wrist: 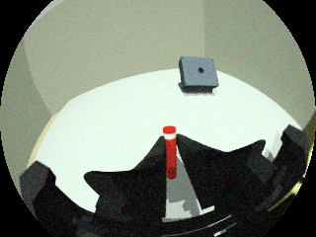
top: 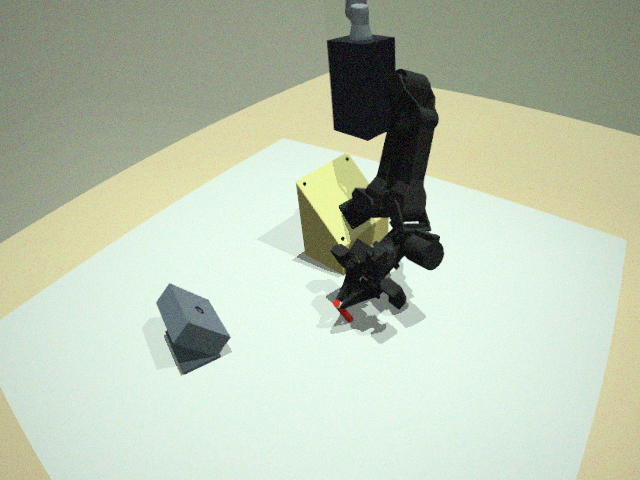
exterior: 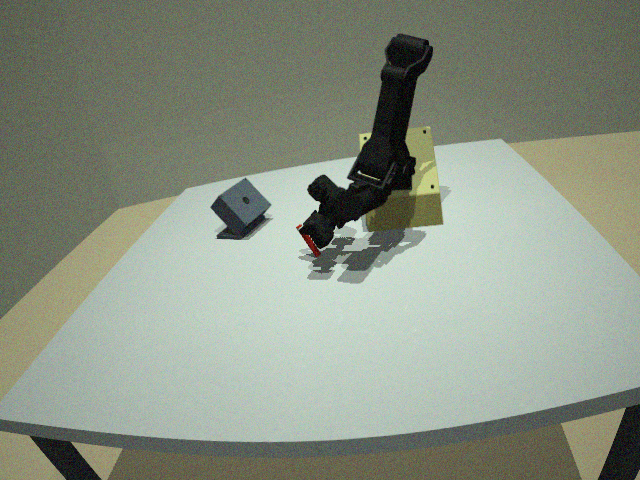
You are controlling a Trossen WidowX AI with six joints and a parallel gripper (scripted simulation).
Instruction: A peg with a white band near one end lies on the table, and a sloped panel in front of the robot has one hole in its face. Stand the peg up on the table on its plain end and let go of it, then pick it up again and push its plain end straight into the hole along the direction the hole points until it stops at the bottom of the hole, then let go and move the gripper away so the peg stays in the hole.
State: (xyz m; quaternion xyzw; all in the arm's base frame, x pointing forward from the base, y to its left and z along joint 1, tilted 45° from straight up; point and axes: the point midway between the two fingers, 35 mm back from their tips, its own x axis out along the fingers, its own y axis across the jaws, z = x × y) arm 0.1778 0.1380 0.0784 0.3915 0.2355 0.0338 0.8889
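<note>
One gripper (top: 341, 303) (exterior: 305, 232) (wrist: 170, 138) pinches the red peg (top: 345, 313) (exterior: 310, 243) (wrist: 171, 154) near its white-banded end, probably so the tilted plain end can meet the table (top: 330, 403) (exterior: 310, 335) (wrist: 114, 114) first.

So the black hand (wrist: 170, 138) has its fingertips pinched on a red cylindrical peg (wrist: 171, 153), white band near the far end. Blue-grey block with one round hole (wrist: 198, 73) sits farther off on the pale surface (wrist: 114, 118).
</note>
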